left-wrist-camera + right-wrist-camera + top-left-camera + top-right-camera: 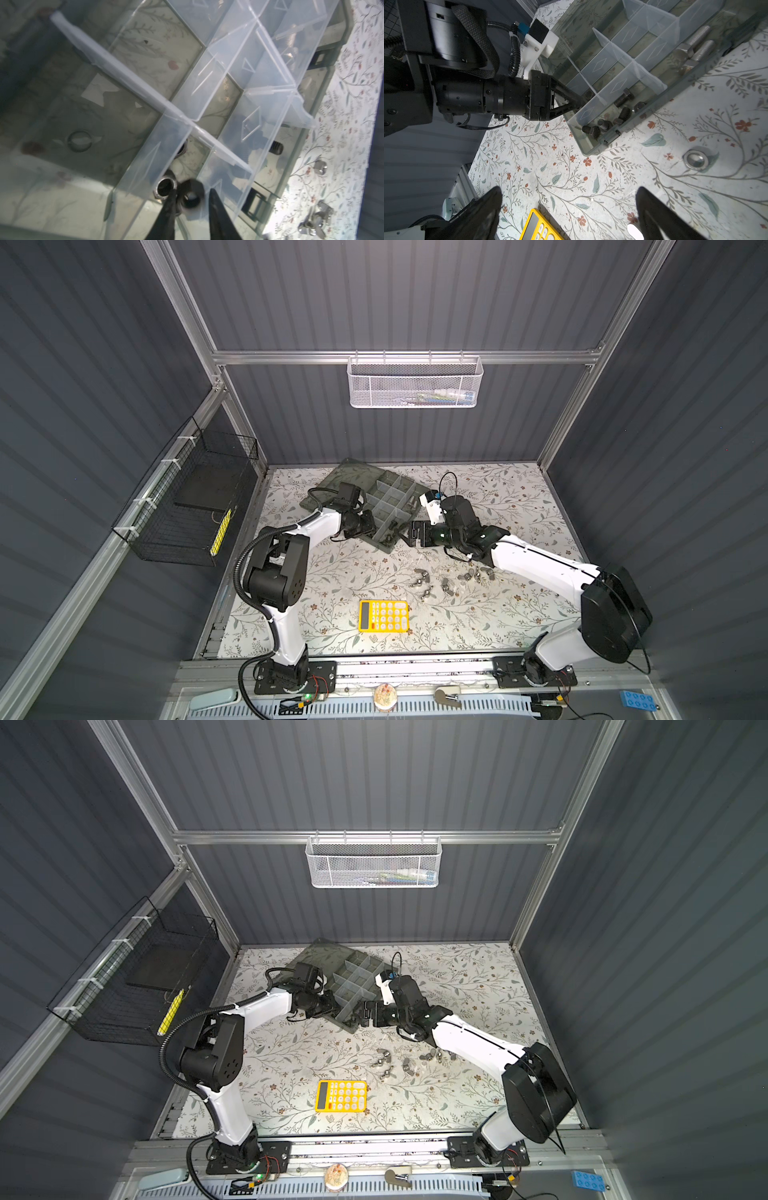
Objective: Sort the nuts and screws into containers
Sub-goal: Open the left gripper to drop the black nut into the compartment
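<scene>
At 6 o'clock by the near edge, noted yellow calculator [383, 616], then silver wing nuts [445, 583] loose toward 4 o'clock, then right gripper [569, 193] spread wide, and at 12 o'clock left gripper [193, 192] narrowly parted around black nut [190, 198] above a near compartment [193, 160] of organiser box [390, 497].

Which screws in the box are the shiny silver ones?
The two long screws lying side by side; the shorter screws near the corner of the box are black.

Left pincer [379, 529] points to 3 o'clock, jaws narrowly parted; right pincer [405, 534] to 9 o'clock, jaws wide.
</scene>
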Robot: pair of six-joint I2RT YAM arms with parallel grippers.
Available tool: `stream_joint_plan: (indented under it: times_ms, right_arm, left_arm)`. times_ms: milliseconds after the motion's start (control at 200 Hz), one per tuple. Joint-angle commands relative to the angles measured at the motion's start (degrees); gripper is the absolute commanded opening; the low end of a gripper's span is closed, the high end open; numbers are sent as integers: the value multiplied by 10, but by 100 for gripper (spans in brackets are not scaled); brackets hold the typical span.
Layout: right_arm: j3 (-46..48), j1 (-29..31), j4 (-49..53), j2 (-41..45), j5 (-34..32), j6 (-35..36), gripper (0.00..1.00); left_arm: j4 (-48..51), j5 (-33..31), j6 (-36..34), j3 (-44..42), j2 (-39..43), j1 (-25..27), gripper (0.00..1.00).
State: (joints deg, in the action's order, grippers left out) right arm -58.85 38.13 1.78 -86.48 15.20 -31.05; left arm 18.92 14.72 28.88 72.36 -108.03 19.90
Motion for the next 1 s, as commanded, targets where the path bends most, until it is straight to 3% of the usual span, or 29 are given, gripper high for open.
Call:
stream_joint_plan:
  times_ms: [0,280,440,746,996]
  right_arm:
    - [-14,2,8,-3,-1,-3,99]
    - [-13,2,25,10,-18,-5,99]
    - [-13,2,51,27,-43,5,99]
    - [-19,-8,135,54,-108,22,99]
    - [-17,-43,188,54,-133,21,99]
  left_arm:
    - [17,6,-8,-10,7,-2,38]
    - [24,-6,-10,-20,42,-2,59]
    - [36,-12,-19,-24,71,-2,99]
    - [44,-1,-23,-41,144,4,100]
    - [53,-24,-21,-35,198,67,100]
